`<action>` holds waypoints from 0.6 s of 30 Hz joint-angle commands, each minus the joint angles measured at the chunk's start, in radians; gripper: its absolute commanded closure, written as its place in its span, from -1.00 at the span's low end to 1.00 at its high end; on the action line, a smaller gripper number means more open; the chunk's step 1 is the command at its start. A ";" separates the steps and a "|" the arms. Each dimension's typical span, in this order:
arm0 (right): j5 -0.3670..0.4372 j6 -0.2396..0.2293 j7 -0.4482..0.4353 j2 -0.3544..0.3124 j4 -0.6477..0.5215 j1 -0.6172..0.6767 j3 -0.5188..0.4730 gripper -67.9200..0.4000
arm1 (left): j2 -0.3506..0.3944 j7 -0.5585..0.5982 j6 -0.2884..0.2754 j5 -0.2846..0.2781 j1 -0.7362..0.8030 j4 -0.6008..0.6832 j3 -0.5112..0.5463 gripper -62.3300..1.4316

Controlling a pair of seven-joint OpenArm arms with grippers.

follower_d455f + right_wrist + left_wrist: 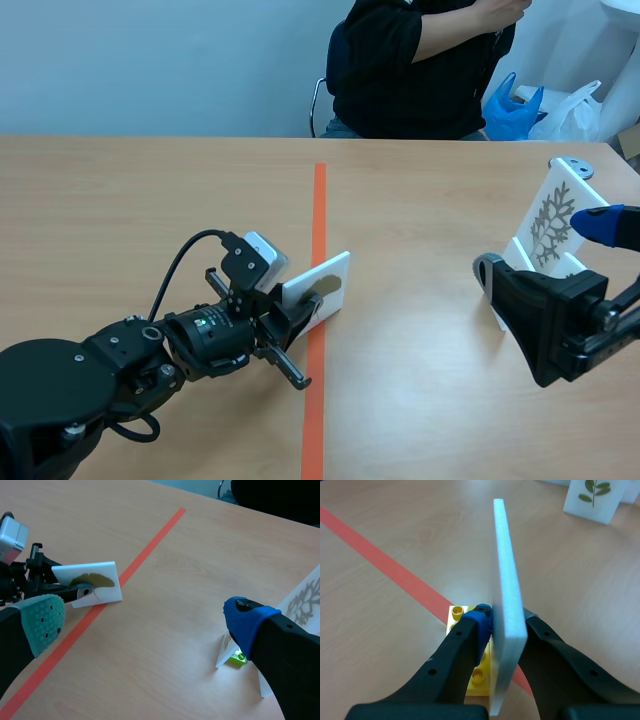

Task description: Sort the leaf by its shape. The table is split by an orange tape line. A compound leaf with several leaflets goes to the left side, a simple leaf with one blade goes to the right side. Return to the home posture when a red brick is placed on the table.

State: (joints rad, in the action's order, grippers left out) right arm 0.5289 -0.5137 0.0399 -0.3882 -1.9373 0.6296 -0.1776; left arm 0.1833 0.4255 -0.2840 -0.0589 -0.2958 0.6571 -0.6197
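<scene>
Left gripper (505, 625) clamped on the card (509, 580), which stands on a yellow base (479, 676) at the tape (318, 230), mid-table. Expect the card to be light, stiff and smooth: you should hold it low, near the base, lest it pivot. Right gripper (145, 627): fingers apart, at the right.

Left arm (90, 380): enters low from the left, extended toward the table's middle.
Left gripper (308, 305): fingers clamped on both faces of an upright white card (507, 570).
Right arm (610, 320): low, at the right.
Right gripper (145, 625): fingers spread wide apart.
</scene>
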 commanded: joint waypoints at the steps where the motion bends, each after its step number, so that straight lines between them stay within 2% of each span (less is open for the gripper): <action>1: 0.014 0.000 -0.012 0.000 -0.007 -0.012 -0.011 -1.00 | 0.020 -0.007 0.001 -0.069 -0.014 0.066 0.007 0.74; 3: 0.014 0.000 -0.012 0.000 -0.007 -0.012 -0.011 -1.00 | 0.038 -0.055 0.001 -0.138 -0.009 0.113 0.024 0.74; 6: 0.014 0.000 -0.012 0.000 -0.007 -0.012 -0.011 -1.00 | 0.067 -0.108 0.002 -0.195 0.008 0.190 0.079 0.74; 13: 0.014 0.000 -0.012 0.000 -0.007 -0.012 -0.011 -1.00 | 0.103 -0.216 0.014 -0.277 0.038 0.302 0.233 0.74; 18: 0.014 0.000 -0.012 0.000 -0.007 -0.012 -0.011 -1.00 | 0.108 -0.245 0.088 -0.328 0.038 0.299 0.350 0.74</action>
State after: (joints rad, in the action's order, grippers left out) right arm 0.5316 -0.5137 0.0399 -0.3878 -1.9373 0.6296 -0.1776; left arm 0.2909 0.1638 -0.1997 -0.3820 -0.2436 0.9585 -0.2764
